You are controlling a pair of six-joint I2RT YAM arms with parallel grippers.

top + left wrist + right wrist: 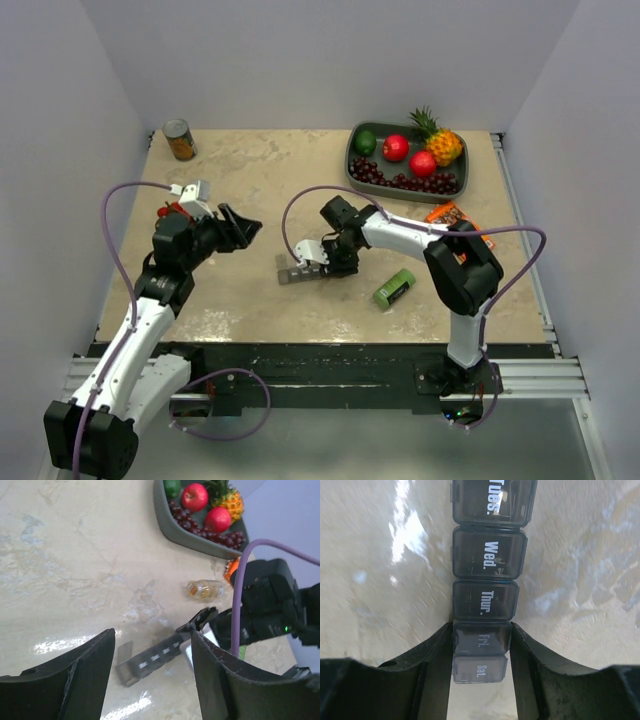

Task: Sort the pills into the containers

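Two risks: right gripper, clenched on the Fri/Sat end of the pill organizer, could drag or tip it on the bench, while left gripper, released and empty, hangs well apart from the pills bottled near the fruit tray.

A long, narrow weekly pill organizer of smoky grey translucent plastic lies flat on the table, just left of and below the centre of the overhead view. Its square lids visible up close, lettered in white Tues., Wed., Thur., Fri. and Sat., are all shut. The pills show only as a yellowish-amber mass inside a small clear bottle lying on its side, right of centre in the left wrist view.
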